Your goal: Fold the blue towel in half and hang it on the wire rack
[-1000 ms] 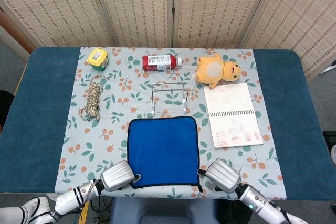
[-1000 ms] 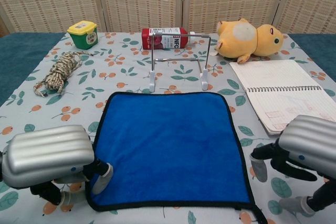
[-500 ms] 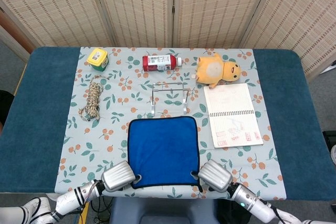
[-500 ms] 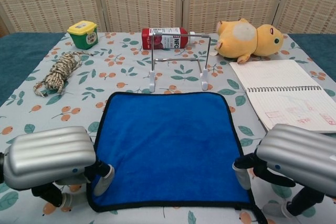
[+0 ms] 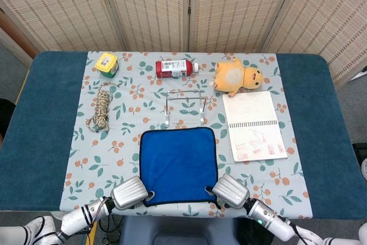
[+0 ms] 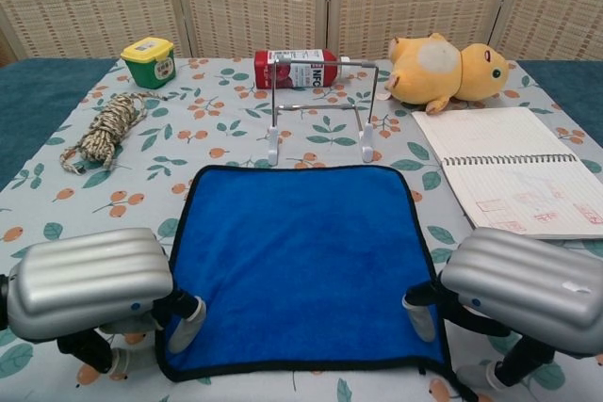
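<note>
On the flowered tablecloth, near the front edge, the blue towel lies flat and unfolded. Behind it, a little apart, stands the wire rack, upright and with nothing hanging on it.

At the near left corner of the towel is the left hand. In the chest view a fingertip touches the towel edge there, with the silver back of the hand above it; whether the cloth is pinched or only touched, I cannot tell. At the near right corner is the right hand. One of its fingers lies on the towel's right border, and the edge beside it looks a little raised, but the grip itself is hidden under the hand.

Along the far side lie a yellow and green jar, a red bottle on its side and a yellow plush toy. A coil of rope is at the left, and an open spiral notebook is to the right of the towel.
</note>
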